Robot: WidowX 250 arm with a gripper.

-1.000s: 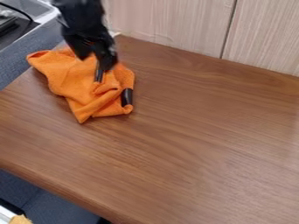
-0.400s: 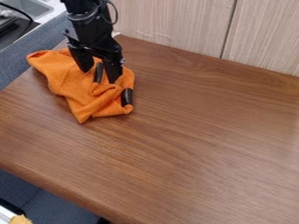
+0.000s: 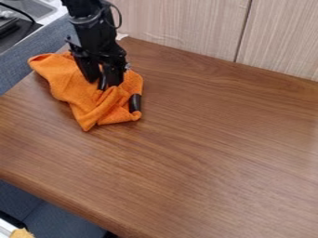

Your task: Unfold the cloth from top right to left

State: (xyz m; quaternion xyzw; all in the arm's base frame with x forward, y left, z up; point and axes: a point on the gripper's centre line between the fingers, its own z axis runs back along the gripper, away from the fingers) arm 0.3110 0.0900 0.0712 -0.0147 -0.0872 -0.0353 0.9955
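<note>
Directions refer to a clock face laid over the camera view; where stated, over the cloth.

The brown wooden table is the largest item. Its surface runs from 9 o'clock through the centre to 3 o'clock and on to the lower edge. A pale wall stands along the table's far edge, from 12 to 2 o'clock, with a dark vertical seam at 1 o'clock.

A blue-grey surface lies beside the table at 10 o'clock. A similar blue-grey area is located at 7 o'clock, below the near edge.

The orange cloth lies on the table at 10 o'clock. It is bunched and creased, with layers folded over one another. On the cloth's own clock face, one corner points to 10 o'clock and another to 6 o'clock.

The black arm enters at 11 o'clock. A thin cable loops out on its 3 o'clock side. The gripper points downward over the middle of the cloth. Jaw state: the jaws are apart; cannot tell whether they are clamped on the cloth.

A grey sink is located between 10 and 11 o'clock.

A short black cylinder rests upright in the view against the cloth, between its 3 and 4 o'clock positions. A small tan item is located between 7 and 8 o'clock.
</note>
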